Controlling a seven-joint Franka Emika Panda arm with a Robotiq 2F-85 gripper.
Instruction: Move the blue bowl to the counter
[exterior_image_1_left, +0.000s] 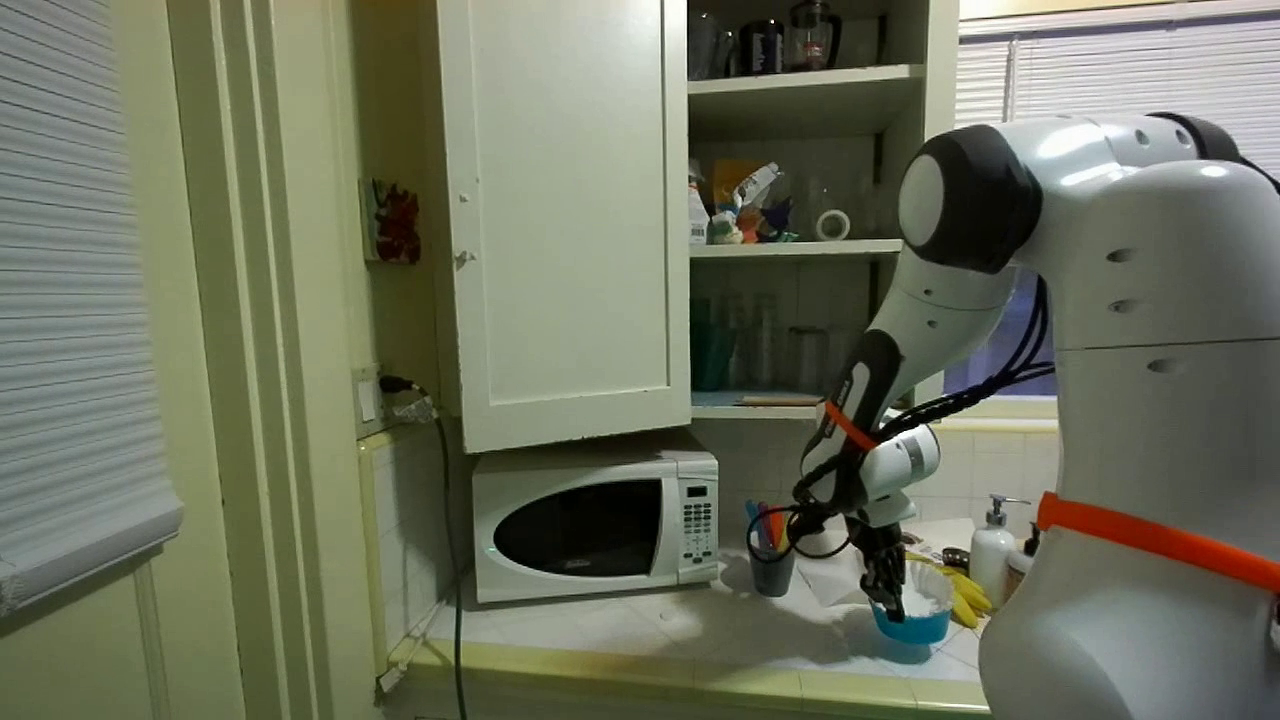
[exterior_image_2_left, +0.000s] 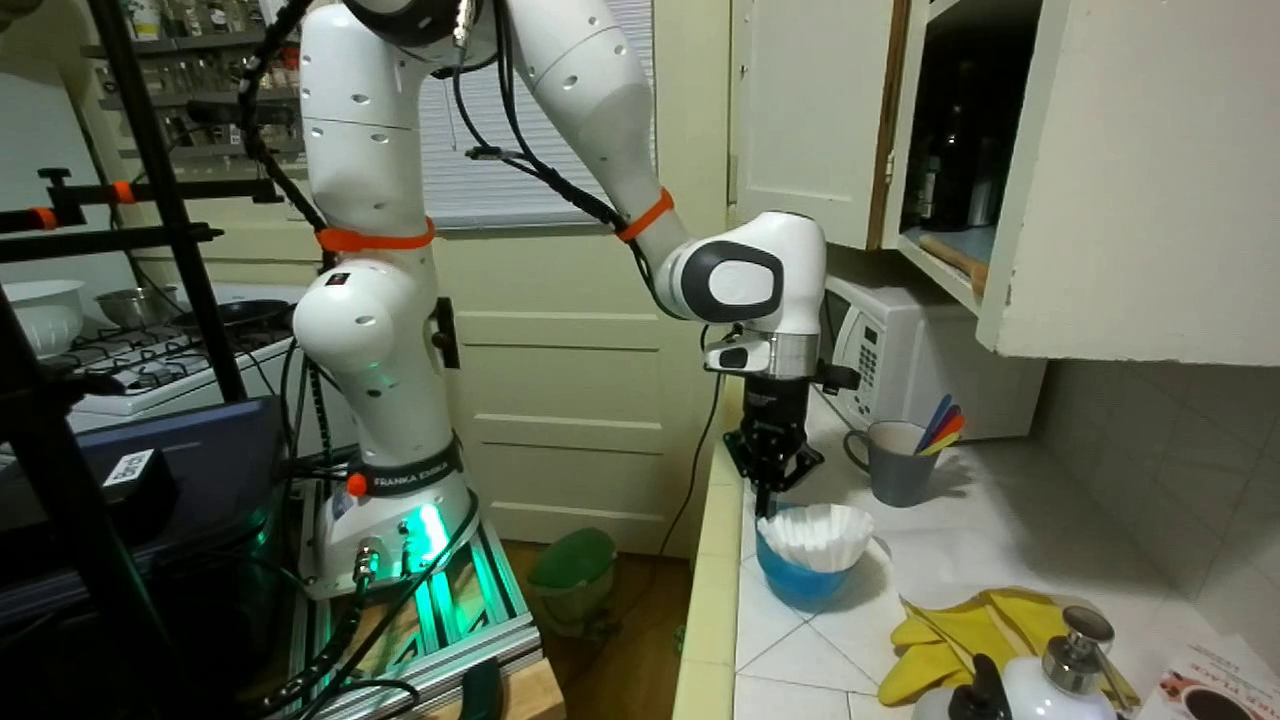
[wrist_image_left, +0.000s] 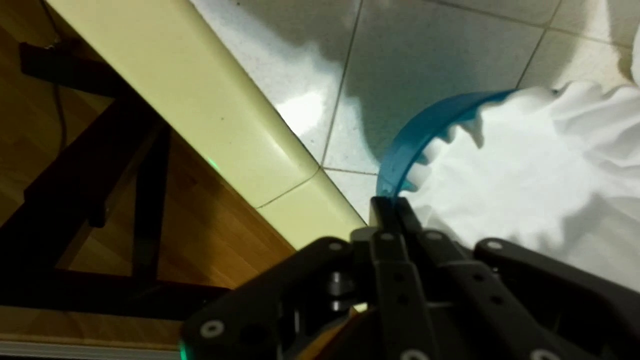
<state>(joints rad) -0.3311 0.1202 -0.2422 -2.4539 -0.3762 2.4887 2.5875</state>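
The claw (exterior_image_2_left: 765, 503) pinches the blue bowl (exterior_image_2_left: 800, 582) by its rim (wrist_image_left: 425, 127) over the bench (exterior_image_2_left: 960, 540), and round the bowl, in an exterior view, I see the yellow edge (exterior_image_2_left: 708, 600) close at nine o'clock, gloves (exterior_image_2_left: 955, 628) near at four, open tile (exterior_image_2_left: 1060, 530) between two and three.

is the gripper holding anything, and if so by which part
The gripper holds the blue bowl by its rim, the jaws closed on either side of it. Whether they also catch the white paper liner cannot be told.
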